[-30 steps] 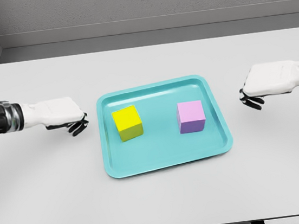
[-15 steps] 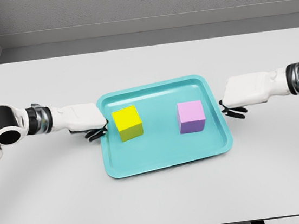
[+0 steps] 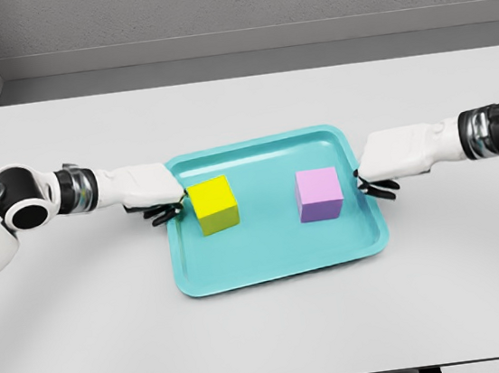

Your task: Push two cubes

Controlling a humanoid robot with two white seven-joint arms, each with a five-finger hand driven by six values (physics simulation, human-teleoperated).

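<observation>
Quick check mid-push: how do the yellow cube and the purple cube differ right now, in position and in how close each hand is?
The yellow cube sits in the left half of the teal tray and is turned slightly; the purple cube sits in the right half, squarer to the camera. The left hand is right at the yellow cube's left side, apparently touching; the right hand is at the tray's right rim, with a gap to the purple cube. Both look alike in size and rest flat on the tray.

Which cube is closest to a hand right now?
The yellow cube: the left hand is right beside it, while a clear gap separates the pink cube from the right hand.
</observation>
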